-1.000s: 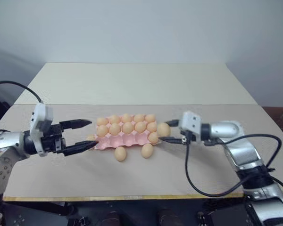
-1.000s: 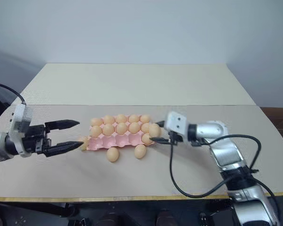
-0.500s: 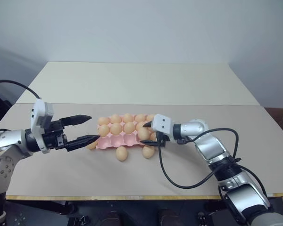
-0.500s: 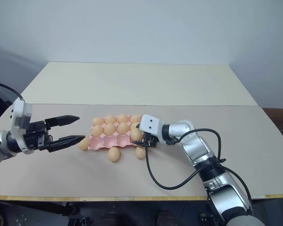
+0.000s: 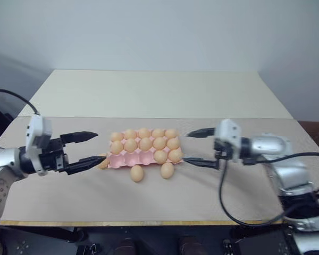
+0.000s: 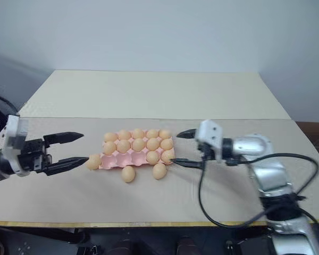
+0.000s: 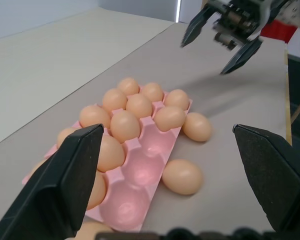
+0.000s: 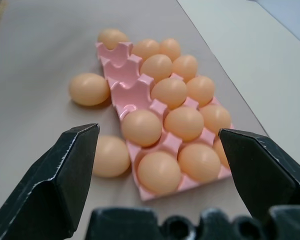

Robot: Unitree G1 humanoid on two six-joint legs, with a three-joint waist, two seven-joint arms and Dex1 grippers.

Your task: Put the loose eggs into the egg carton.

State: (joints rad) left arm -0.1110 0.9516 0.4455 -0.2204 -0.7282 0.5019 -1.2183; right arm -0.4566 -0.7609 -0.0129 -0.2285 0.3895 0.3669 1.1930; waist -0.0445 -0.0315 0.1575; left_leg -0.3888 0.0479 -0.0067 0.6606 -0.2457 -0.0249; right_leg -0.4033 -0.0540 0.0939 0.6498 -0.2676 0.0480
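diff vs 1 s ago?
The right gripper carried an egg to the egg carton, left it in the near-row cup second from the carton's right end, and pulled back to the right with fingers open and nothing between them. The near row now holds two eggs. Unchanged: left gripper open at the carton's left end, two loose eggs in front of the carton, one by its left end.

Left gripper (image 5: 93, 149): two black fingers spread wide, empty, pointing inward from the worktop's left edge. Right gripper (image 5: 194, 147): black fingers likewise parted, empty, pointing leftward, forearm angled in from the right edge.
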